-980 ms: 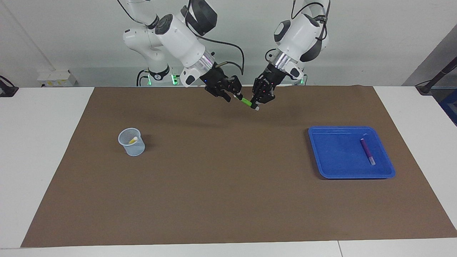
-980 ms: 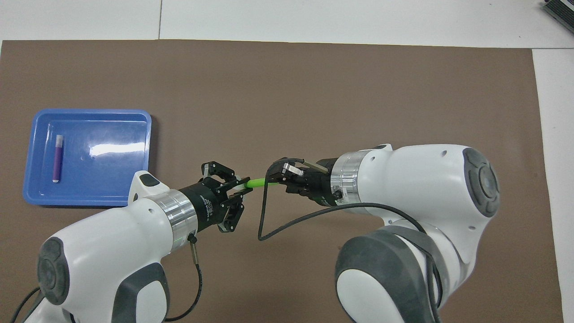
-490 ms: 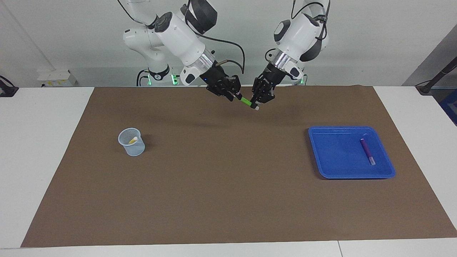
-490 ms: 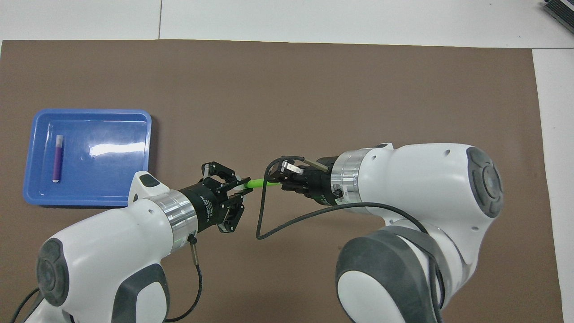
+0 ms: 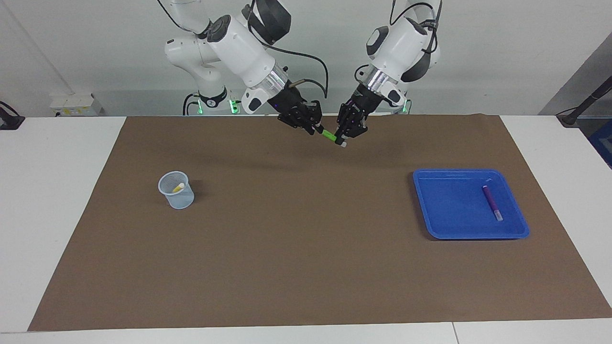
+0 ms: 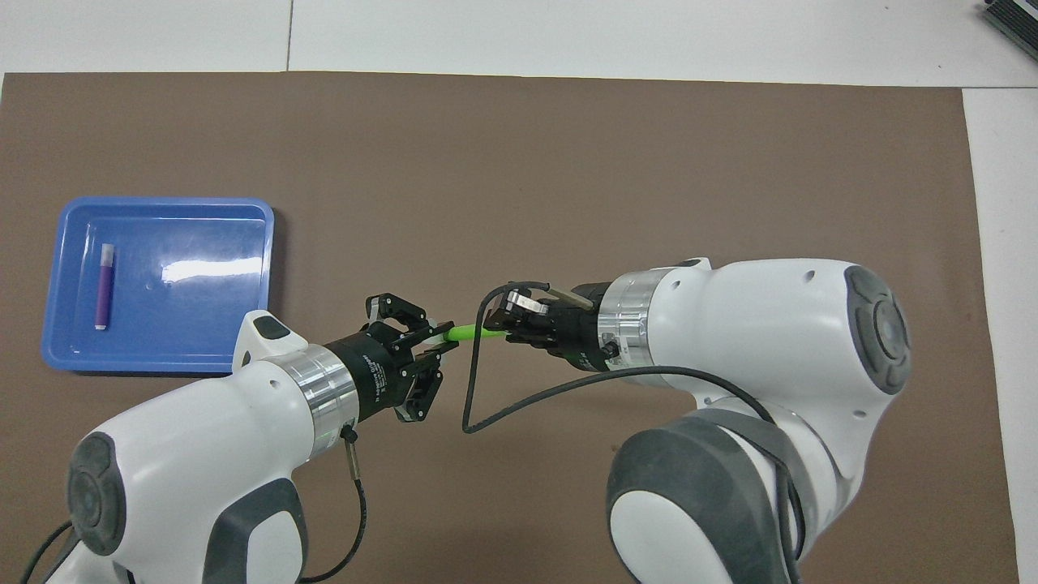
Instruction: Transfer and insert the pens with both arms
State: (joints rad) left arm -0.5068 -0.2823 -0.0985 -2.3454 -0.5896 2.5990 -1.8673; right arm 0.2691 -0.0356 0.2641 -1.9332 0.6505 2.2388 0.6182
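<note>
The left claw pinches the green pen (image 5: 329,135), the right is closing on it; cup (image 5: 178,197) – yellow pen (image 5: 178,188); tray (image 5: 449,224) – purple pen (image 5: 492,202).

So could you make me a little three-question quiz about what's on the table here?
1. True or false: the purple pen lies in the blue tray.
2. What holds the green pen up over the brown mat?
A. the left gripper alone
B. the left gripper and the right gripper, one at each end
C. nothing, it lies on the mat
3. Fill in: the yellow pen stands in the ____.

Key: 1 true. 2 A. 3 cup.
</note>
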